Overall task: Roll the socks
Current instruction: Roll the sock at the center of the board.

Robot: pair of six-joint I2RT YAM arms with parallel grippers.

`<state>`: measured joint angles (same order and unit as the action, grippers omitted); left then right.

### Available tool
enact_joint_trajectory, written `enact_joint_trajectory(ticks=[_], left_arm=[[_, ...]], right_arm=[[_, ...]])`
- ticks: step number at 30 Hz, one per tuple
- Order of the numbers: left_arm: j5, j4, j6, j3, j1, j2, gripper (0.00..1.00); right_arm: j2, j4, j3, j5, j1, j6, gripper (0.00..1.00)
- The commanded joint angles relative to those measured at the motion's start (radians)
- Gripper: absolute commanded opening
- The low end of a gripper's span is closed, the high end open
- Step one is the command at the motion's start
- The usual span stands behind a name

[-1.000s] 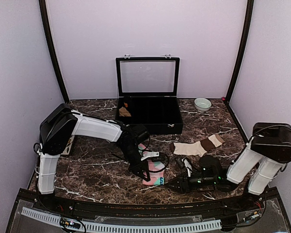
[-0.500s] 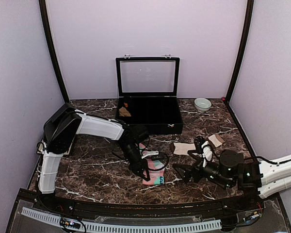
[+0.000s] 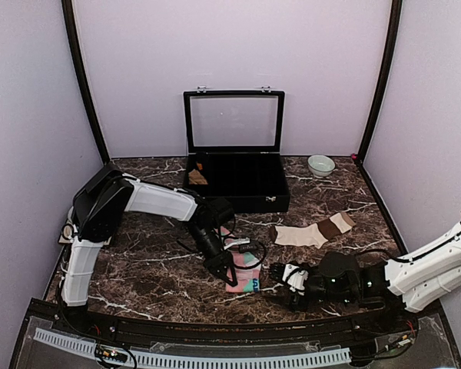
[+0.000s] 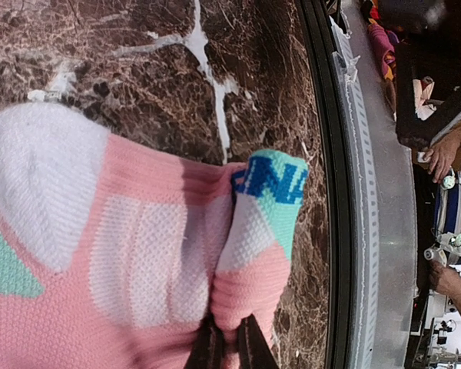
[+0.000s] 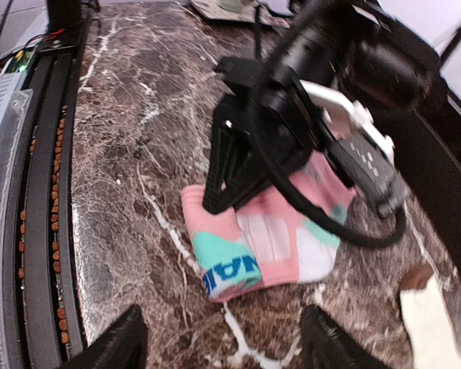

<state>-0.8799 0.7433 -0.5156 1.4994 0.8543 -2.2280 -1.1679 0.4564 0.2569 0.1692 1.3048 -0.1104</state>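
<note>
Fabric of the pink sock (image 3: pixel 244 274) is pinched at a fold by the clenched jaws of the left gripper (image 4: pixel 230 347). The right gripper (image 5: pixel 223 334), jaws released and empty, is aimed at that sock's lettered end from nearby; the cream sock (image 3: pixel 311 232) lies farther off, untouched.

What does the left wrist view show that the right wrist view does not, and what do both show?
Only the left wrist view: a close look at the left gripper shut on a fold of the soft pink sock with mint-green and white patches. Only the right wrist view: the open, empty right gripper and a corner of the cream-beige fabric sock. Both: the pink sock, blue letters on its mint cuff, on the brown marble table.
</note>
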Motion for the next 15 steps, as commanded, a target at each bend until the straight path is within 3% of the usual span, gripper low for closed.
enact_joint_trajectory(ticks=[1,5,15], left_arm=[[0.199,0.090,-0.023,-0.044,-0.012,-0.093,0.00],[0.192,0.095,-0.020,-0.038,-0.020,-0.098,0.00],[0.183,0.103,-0.027,-0.039,-0.026,-0.098,0.00]], right_arm=[[-0.131,0.150,0.054,-0.121,0.003,-0.223,0.60],[-0.263,0.196,0.109,-0.178,0.002,-0.254,0.52],[-0.430,0.273,0.182,-0.234,-0.050,-0.319,0.48]])
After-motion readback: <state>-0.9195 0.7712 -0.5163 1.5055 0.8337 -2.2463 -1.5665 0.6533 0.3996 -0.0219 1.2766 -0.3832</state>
